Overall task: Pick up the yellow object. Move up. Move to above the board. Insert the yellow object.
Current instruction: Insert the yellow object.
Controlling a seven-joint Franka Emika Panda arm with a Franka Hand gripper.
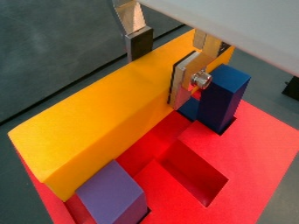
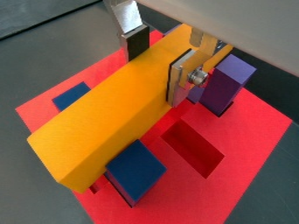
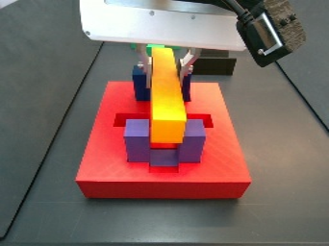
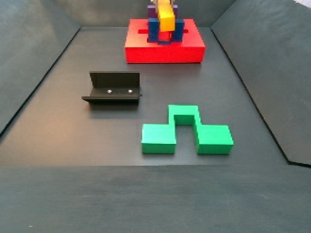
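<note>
the gripper (image 1: 162, 61) is clamping the yellow bar (image 1: 100, 122) between its two plates, the bar running out ahead of it over the red board (image 1: 251, 162). purple (image 1: 114, 197) and blue (image 1: 222, 96) posts are crowding both sides, an open slot (image 1: 193, 173) just below. a side view is showing the green block (image 4: 183, 130) and fixture (image 4: 112, 89), well apart.

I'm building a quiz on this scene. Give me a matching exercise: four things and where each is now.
1. yellow object
2. green block
3. fixture
4. gripper

A. alone on the dark floor, nearest the camera in a side view
B. closed on the bar's middle
C. on the floor between board and green block
D. lying between the posts over the board

Pairs: 1-D, 2-A, 3-C, 4-B
</note>
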